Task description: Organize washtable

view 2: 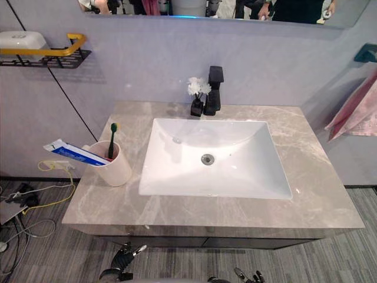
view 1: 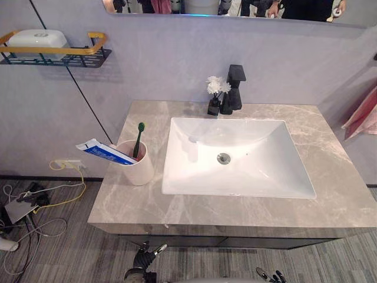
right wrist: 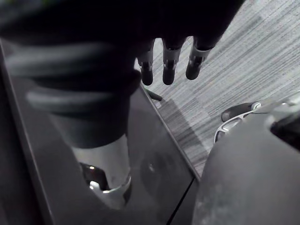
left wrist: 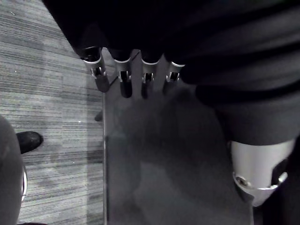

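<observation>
Against the pale grey wall, a grey marbled stone countertop (view 1: pixel 330 177) carries a white rectangular sink basin (view 1: pixel 194 171), with a black angular faucet (view 1: pixel 235 88) behind it and a small black vase of white flowers (view 1: pixel 215 97) just beside the faucet. A mirror (view 1: pixel 235 7) runs above. On the wall to the left I see a black wire shelf with a yellow rail (view 1: pixel 76 59) holding a white soap box (view 1: pixel 36 39). A pink towel (view 1: pixel 365 115) hangs at the far right. Grey striped carpet (view 1: pixel 76 253) covers the floor, with loose cables (view 1: pixel 41 200) at the left. The white round cup (view 1: pixel 136 168) stands upright on the counter's left part, just beside the sink's left rim. My left hand (view 1: pixel 141 259) and right hand (view 1: pixel 271 275) both hang below the counter's front edge, well apart from the cup. In the wrist views each hand's fingers (left wrist: pixel 124 79) point down, straight and loose, grasping nothing, in front of the dark cabinet front (left wrist: pixel 164 164). A green-headed toothbrush (view 1: pixel 138 138) stands in the cup, and a blue-and-white toothpaste tube (view 1: pixel 100 152) leans out over its left rim.
</observation>
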Available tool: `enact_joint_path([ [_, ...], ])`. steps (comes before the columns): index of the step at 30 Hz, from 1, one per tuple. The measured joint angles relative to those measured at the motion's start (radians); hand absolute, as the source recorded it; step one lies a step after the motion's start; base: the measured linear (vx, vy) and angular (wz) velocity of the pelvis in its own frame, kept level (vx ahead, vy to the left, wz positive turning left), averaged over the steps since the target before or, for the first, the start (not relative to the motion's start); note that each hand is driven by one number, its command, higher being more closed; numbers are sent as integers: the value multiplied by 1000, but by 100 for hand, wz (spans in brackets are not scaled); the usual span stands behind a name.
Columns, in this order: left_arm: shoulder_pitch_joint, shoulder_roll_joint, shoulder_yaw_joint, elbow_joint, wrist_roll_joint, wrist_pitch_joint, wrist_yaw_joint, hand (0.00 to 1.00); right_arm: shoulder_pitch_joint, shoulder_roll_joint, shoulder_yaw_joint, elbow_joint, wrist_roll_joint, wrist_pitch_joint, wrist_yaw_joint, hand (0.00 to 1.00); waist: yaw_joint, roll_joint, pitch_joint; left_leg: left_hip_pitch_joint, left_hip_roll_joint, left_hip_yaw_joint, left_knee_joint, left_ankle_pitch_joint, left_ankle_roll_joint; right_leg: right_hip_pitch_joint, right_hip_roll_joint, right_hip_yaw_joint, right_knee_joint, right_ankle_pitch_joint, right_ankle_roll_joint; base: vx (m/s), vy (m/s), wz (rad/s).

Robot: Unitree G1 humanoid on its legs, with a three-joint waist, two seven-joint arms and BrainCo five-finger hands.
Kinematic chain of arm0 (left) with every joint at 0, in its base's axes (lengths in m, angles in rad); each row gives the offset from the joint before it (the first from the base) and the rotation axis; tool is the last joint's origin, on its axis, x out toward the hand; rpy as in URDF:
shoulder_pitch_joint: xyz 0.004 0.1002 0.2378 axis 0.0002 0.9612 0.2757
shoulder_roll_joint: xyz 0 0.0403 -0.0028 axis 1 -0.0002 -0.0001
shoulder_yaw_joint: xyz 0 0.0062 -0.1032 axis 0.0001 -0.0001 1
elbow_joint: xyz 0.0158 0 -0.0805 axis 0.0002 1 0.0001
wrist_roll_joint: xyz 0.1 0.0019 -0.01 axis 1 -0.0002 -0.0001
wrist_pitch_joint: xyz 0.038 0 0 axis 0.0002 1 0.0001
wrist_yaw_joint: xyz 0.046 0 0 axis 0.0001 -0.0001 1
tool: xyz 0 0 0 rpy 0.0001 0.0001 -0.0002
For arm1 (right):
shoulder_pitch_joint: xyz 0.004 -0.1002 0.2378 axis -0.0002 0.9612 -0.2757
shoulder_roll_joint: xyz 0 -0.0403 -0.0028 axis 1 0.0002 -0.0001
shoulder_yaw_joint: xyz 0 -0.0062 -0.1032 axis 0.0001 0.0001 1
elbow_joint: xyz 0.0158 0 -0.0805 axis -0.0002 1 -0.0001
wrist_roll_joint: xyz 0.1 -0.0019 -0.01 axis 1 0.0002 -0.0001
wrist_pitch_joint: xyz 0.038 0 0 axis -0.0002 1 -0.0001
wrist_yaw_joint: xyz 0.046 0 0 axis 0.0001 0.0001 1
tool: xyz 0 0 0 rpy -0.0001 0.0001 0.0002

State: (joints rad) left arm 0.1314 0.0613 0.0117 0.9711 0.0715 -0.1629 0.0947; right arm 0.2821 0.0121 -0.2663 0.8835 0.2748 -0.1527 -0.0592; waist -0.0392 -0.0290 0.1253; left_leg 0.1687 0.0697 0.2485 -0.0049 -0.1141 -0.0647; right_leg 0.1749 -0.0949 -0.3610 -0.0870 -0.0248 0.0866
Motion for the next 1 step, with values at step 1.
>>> enact_joint_path([
  [1,-1,2,-4,0,0,0,0,0,-4,0,0,3,-3,0,-2,0,0,-1,1,0,-2,0,0,0,0,5,-1,0,-6,3,1,0,0,0],
])
